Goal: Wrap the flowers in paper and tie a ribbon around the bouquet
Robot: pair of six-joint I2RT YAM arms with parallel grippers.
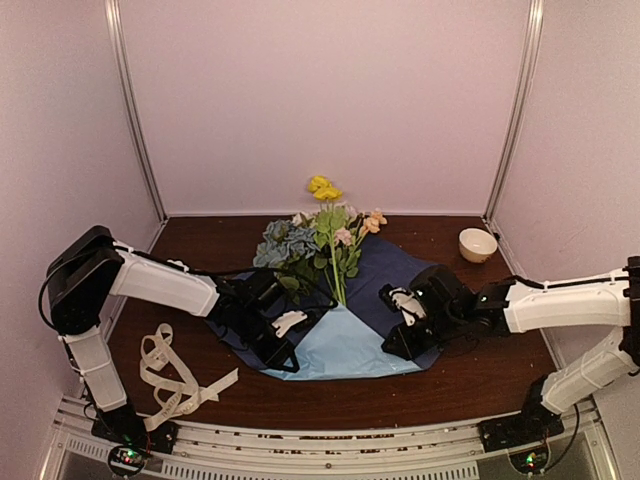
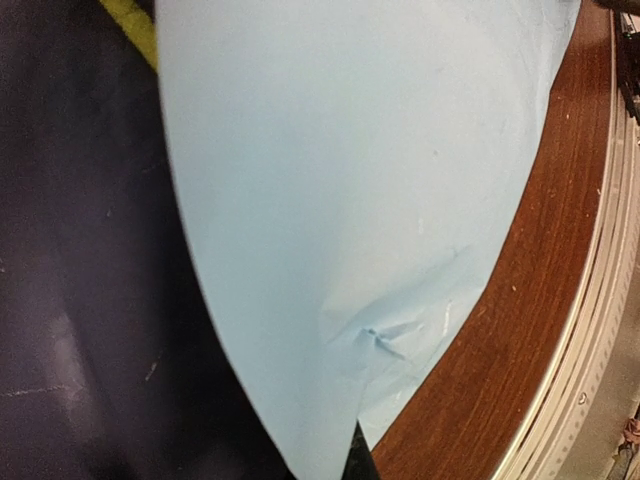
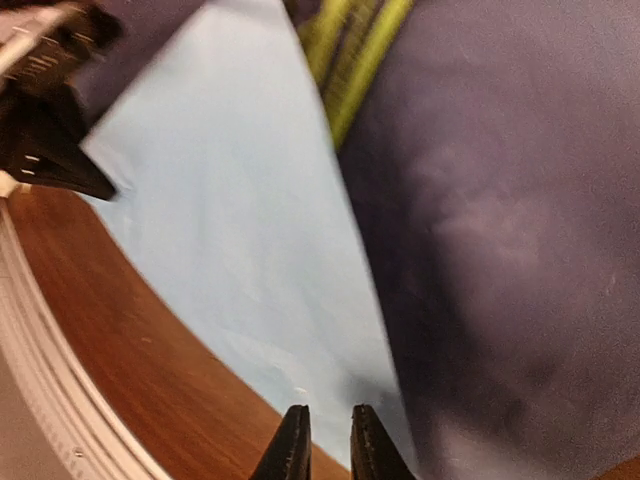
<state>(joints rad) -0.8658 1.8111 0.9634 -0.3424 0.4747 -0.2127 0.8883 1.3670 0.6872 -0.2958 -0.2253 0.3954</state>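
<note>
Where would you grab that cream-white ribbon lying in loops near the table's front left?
Probably by the straight free tail of the looped cream-white ribbon, the end pointing toward the light-blue paper sheet, coming down from above: it lies flat on the brown wooden table, apart from the tangled loops.

Looked like a robotics lab test cell, not a home or shop: plain pale walls (image 1: 320, 100) on 3 sides w/ alu. frame posts (image 1: 134, 110) in the back corners, boxing in one dark wood table (image 1: 470, 378). The left arm (image 1: 160, 283) & right arm (image 1: 565, 303), both white-and-black, were bolted to a slotted alu. rail (image 1: 330, 442) along the near edge, w/ green LEDs lit at their bases (image 1: 126, 458). On the table lay craft props, i.e. the flowers (image 1: 322, 240), the paper (image 1: 345, 348), the ribbon (image 1: 168, 375) & a small bowl (image 1: 477, 244).
</note>
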